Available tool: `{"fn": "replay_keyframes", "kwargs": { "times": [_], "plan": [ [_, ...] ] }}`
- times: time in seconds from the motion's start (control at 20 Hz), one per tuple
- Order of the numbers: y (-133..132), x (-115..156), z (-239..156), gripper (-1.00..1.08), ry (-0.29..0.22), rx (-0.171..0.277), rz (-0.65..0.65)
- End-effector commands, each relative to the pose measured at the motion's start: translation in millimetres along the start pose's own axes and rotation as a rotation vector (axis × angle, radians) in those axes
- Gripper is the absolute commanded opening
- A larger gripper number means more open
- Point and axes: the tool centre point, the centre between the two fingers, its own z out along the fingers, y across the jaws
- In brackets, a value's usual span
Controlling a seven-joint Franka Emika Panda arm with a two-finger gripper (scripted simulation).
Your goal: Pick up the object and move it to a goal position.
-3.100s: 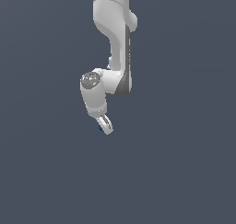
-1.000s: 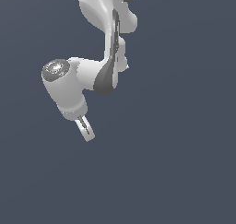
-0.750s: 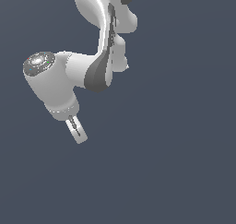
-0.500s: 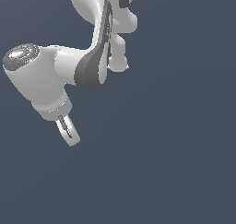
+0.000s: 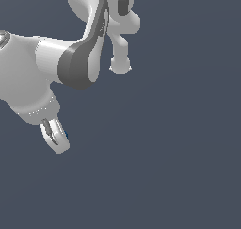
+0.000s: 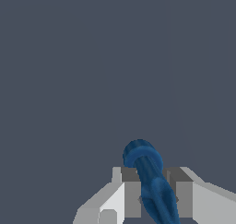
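Fingers on both sides of the object (image 6: pixel 150 179) are what we are seeing in the wrist view, where the gripper (image 6: pixel 150 200) is clamping the dark blue piece between its pale pads, with the rounded end of the piece jutting out past the fingertips. We are judging that the grasp sits low on the body so that the pads are bearing on its narrower flanks, which would be keeping it from rolling during the carry. In the exterior view the gripper (image 5: pixel 55 137) is hanging below the bulky wrist at the exterior view's left, angled down and toward the exterior view's right, and only a thin blue sliver of the object (image 5: pixel 66 135) is peeking out beside the finger. We are seeing no table edge, wall or goal marker in either picture; the backdrop is a flat grey-blue everywhere, so we cannot tell how far the goal lies or in which direction. Open room is lying below the gripper and across to the exterior view's right, while the arm's own elbow link (image 5: pixel 84 58) is crowding the space above, so we are expecting any retreat upward to be the tighter path.
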Motion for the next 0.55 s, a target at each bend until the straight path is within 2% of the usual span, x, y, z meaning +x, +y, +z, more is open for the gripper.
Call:
{"fn": "replay_keyframes", "kwargs": {
  "times": [0.0, 0.5],
  "plan": [
    [-1.3, 4.4, -4.8, -1.0, -0.001, 0.0, 0.0],
    [-3.6, 11.0, -11.7, -1.0, -0.001, 0.0, 0.0]
  ]
}}
